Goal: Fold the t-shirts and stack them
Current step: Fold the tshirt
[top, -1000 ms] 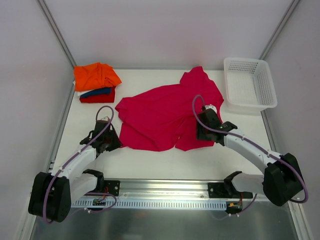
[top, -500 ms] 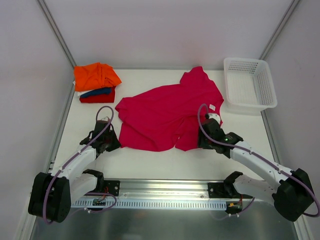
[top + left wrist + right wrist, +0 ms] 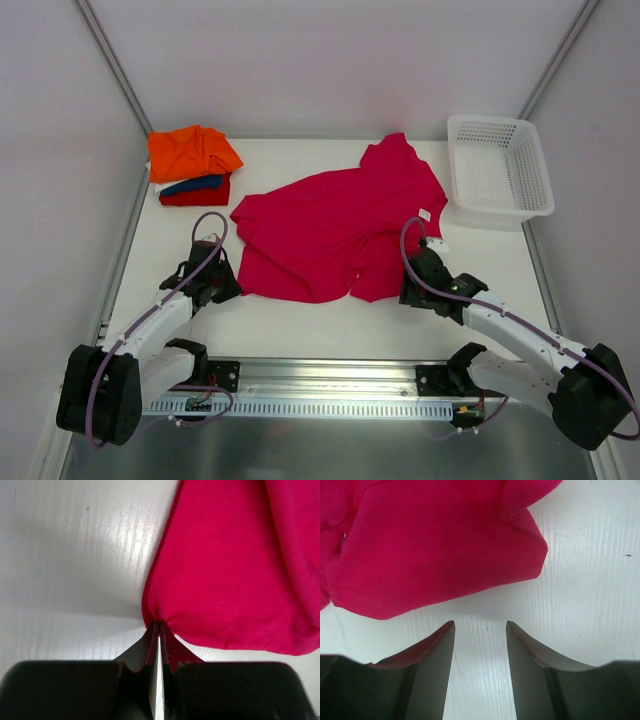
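The magenta t-shirt point(image 3: 330, 230) lies spread and rumpled across the middle of the bench point(image 3: 300, 325), with one part reaching toward the far edge and its hem toward the near side.

The left claw point(image 3: 228, 287) sits at the shirt's near left corner. In the left wrist view it point(image 3: 157, 626) is pinched tight on that corner, and the cloth point(image 3: 230, 570) bunches into a point right at the fingertips and fans out beyond them to the right.

The right claw point(image 3: 411, 290) is low at the shirt's near right corner. In the right wrist view it point(image 3: 480, 626) stands wide and holds nothing. The rounded edge of the shirt point(image 3: 435, 555) lies just beyond the tips, with a strip of bare bench showing between cloth and fingers point(image 3: 440, 655).

At the far left of the bench a folded orange t-shirt point(image 3: 190, 152) tops a stack, with a dark blue t-shirt point(image 3: 197, 184) and a red t-shirt point(image 3: 195, 197) under it. A white mesh basket point(image 3: 500, 205) stands at the far right, just beside the magenta shirt's far part.
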